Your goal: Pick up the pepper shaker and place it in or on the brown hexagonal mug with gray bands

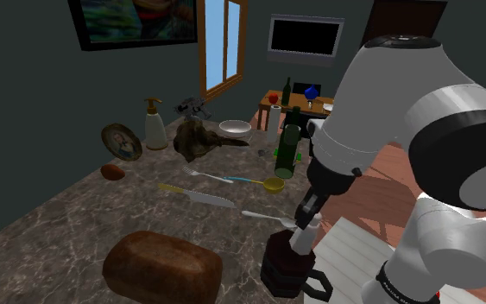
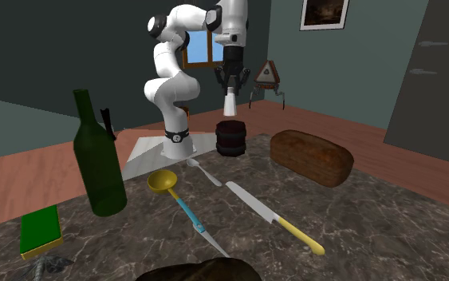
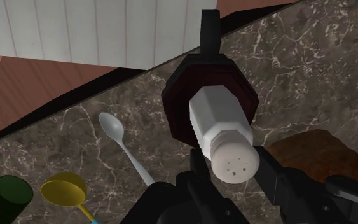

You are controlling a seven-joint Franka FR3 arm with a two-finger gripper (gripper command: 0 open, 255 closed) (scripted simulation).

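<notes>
I see gripper (image 2: 230,81) clamped on white pepper shaker (image 2: 230,102), upper centre of second exterior view. Shaker hangs just above dark brown hexagonal mug (image 2: 231,137), apart from rim. Mug stands on marble table (image 2: 374,215) near its edge. Bread loaf (image 2: 311,156) right of mug, white spoon (image 2: 204,171) in front.

— What do you have around you?
— You're facing dark teal walls (image 1: 25,86). There is a wood-framed window (image 1: 224,47) showing blue daylight, with a framed painting (image 1: 133,19) beside it.
— And lower down?
— You've got a reddish plank floor (image 2: 23,172), a small wooden table (image 1: 301,107) under a wall-mounted black screen (image 1: 306,39), and a dark grey door (image 2: 442,80).
</notes>
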